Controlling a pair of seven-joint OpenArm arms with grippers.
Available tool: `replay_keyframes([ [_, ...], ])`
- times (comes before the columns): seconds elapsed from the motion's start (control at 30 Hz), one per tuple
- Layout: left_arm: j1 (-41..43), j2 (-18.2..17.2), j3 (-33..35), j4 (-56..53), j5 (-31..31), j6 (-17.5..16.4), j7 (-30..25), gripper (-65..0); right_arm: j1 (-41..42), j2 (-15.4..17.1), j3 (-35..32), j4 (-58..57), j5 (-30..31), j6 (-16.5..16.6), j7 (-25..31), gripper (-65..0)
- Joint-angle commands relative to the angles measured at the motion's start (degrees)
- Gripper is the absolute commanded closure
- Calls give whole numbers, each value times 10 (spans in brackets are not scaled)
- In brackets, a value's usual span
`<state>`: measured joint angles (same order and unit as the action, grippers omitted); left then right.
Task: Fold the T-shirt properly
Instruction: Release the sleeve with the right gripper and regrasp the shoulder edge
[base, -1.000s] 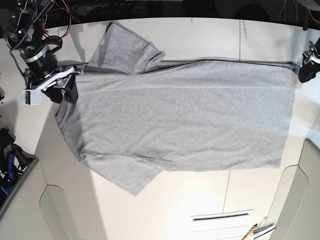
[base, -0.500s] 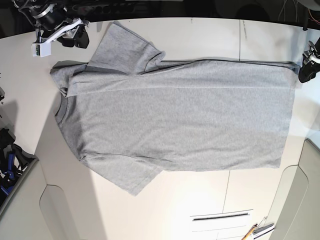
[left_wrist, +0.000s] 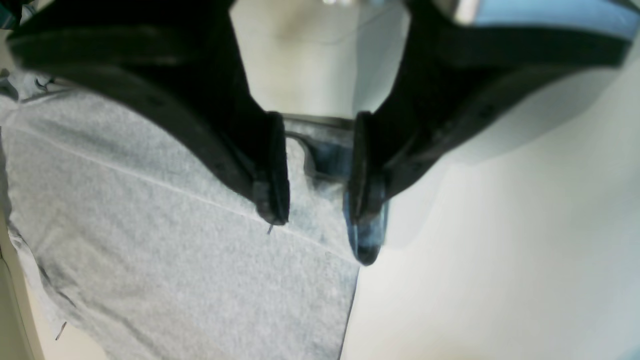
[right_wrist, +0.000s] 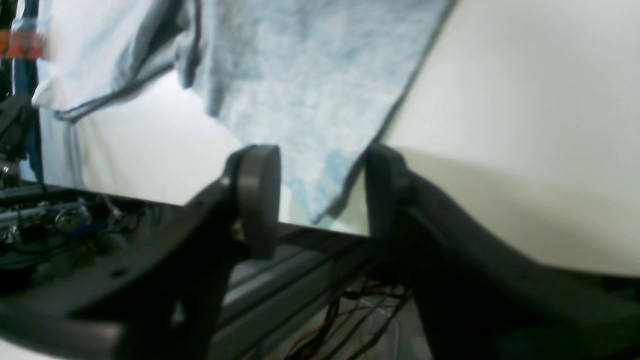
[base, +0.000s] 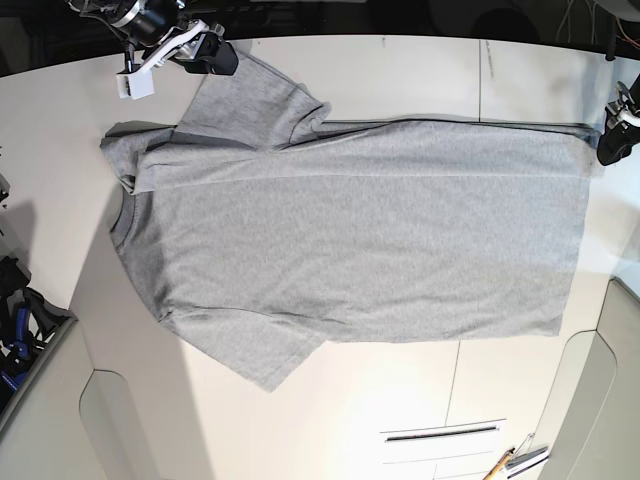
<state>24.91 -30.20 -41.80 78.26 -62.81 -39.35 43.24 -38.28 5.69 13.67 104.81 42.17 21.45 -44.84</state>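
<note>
Item: large heather-grey short-sleeved cotton T-shirt (base: 360, 235), spread plain side up across the white bench (base: 420, 70), one long edge already turned in along a crease.

Step, as judged: side fold in hand, far sleeve next.

Right tool (right_wrist: 320, 192): jaws apart, empty, sleeve tip between them but unpinched. Next move calls for closing on that corner and carrying it inward.

Left tool (left_wrist: 317, 200): jaws apart over the hem corner, gripping nothing.

Room: bare bench beyond the sleeve and below the hem.
</note>
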Motion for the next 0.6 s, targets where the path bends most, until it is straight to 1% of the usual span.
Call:
replay_keyframes([
  [0.0, 0, -14, -5, 7, -12, -6, -9, -241, -5, 1, -3, 5, 0, 4, -1, -205],
  [0.13, 0, -14, -5, 7, -12, -6, -10, -241, -4, 1, -5, 5, 0, 4, 0, 0],
  [0.23, 0, -14, -5, 7, -12, -6, -10, -241, 5, 1, -5, 5, 1, 8, 0, 0],
  [0.33, 0, -14, -5, 7, -13, -6, -10, -241, 22, 1, -5, 6, 5, 34, 0, 0],
  [0.4, 0, -14, -5, 7, -13, -6, -10, -241, 38, 1, -7, 6, 17, 40, 0, 0],
  [0.5, 0, -14, -5, 7, -13, -6, -10, -241, 71, -2, -11, 6, 29, 61, 0, 0],
  [0.57, 0, -14, -5, 7, -12, -6, -10, -241, 101, -3, -17, 6, 28, 61, 0, 0],
])
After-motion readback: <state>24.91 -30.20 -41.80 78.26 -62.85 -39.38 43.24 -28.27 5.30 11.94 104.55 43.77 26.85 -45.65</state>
